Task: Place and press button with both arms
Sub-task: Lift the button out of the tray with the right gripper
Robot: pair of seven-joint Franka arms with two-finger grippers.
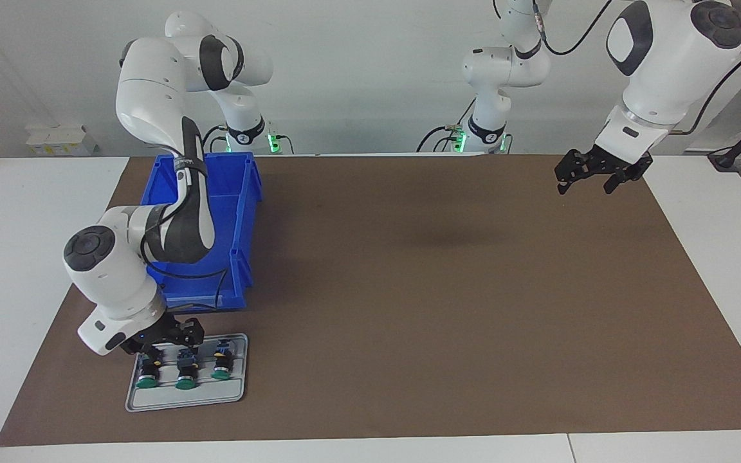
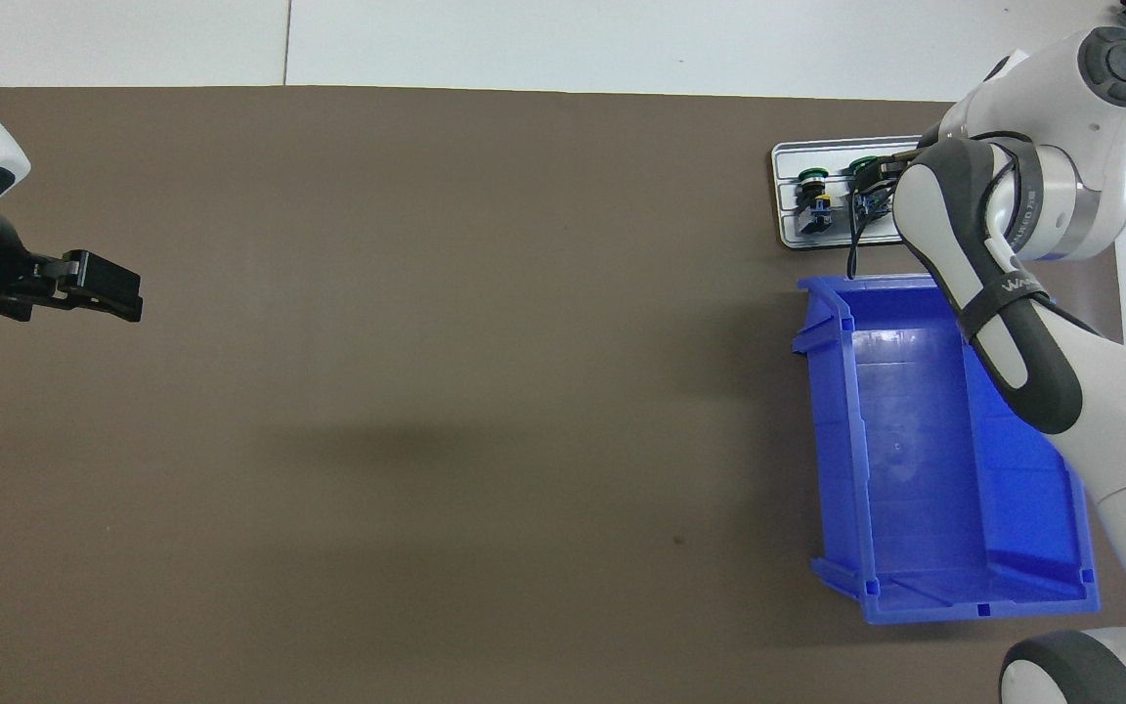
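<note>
Push-button switches with green caps: three, at [image 1: 146,372], [image 1: 186,372] and [image 1: 221,364], lying in a row on the grey tray. Grey tray [image 1: 185,400]: one, touching the brown mat; blue storage bin [image 1: 243,212]: one, just beside the tray. Brown table mat [image 1: 409,289]: one; white robot arms: two, [image 1: 152,212] and [image 1: 666,58].

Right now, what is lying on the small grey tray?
Three green-capped buttons lie side by side on the grey tray. The right end effector is down over the outermost one, covering part of it; it is open and not gripping yet.
</note>
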